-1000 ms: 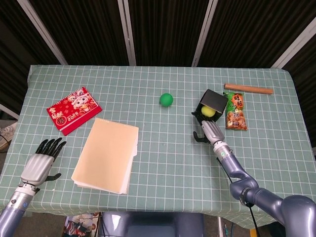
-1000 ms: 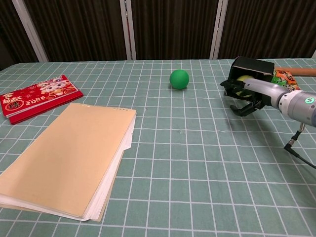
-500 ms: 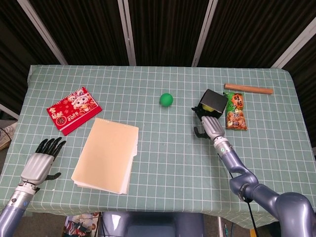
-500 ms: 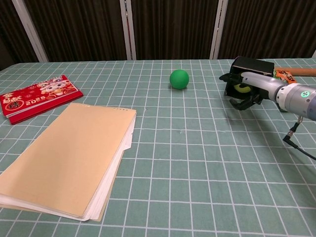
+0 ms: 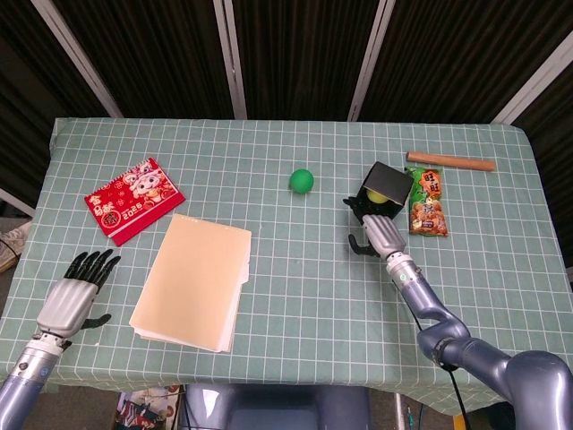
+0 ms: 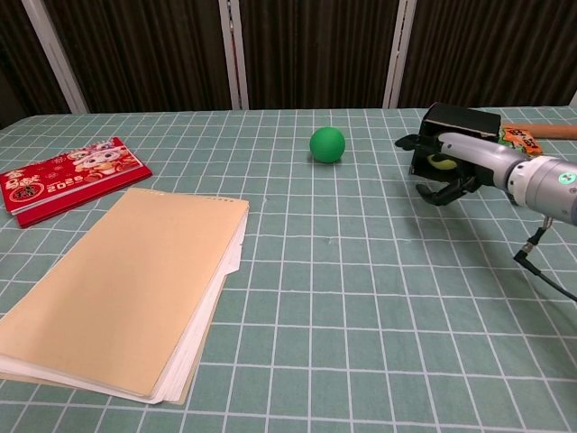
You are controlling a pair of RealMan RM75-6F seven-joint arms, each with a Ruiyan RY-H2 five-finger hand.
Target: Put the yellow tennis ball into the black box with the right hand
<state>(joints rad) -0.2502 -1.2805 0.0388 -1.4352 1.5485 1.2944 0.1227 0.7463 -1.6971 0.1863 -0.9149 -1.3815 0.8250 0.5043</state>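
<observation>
Nearest to us, our left hand (image 5: 70, 300) hovers over the worktop (image 5: 295, 287) with its fingers (image 5: 94, 263) spread and holding nothing. To the right of it lies one folder (image 5: 192, 282), and further away one red booklet (image 5: 134, 199).

Our right hand (image 5: 376, 231) is at the open mouth of the box (image 5: 389, 182), fingers (image 6: 444, 192) spread and curled a little. They seem to hold nothing, though part of the hand is hidden.

The ball (image 5: 377, 200) sits just beyond these fingers, inside the mouth of the box.

We think the risk is that the box lies on its side. If the fingers catch the ball or push the box, the ball may roll out.

We count one yellow ball, one green ball (image 5: 301, 180), one box, one snack bag (image 5: 427, 202) and one stick (image 5: 450, 162).
</observation>
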